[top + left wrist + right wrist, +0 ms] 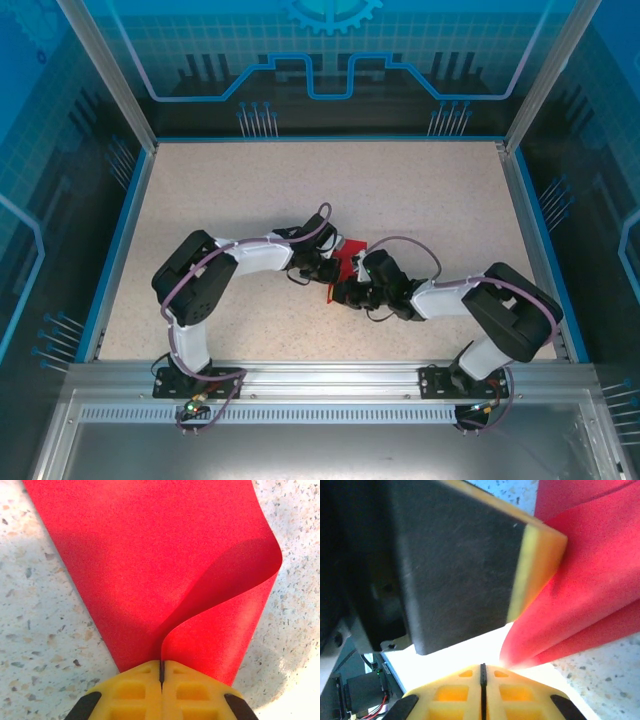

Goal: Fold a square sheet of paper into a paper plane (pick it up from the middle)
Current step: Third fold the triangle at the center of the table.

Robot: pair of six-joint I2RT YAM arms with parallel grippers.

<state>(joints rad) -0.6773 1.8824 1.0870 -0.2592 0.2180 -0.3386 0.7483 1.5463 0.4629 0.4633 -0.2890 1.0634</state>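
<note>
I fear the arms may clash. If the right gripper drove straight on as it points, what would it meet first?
Probably the left gripper: one of its fingers looms close ahead of the right gripper, with the red paper just to the side. Depth is unclear.

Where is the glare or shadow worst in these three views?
Left wrist: square sheet of paper sharp, its curled flap shaded inside, table washed white at bottom right. Right wrist: blown-out white glare beside the paper's tip. Top external: evenly lit, no harsh glare.
</note>
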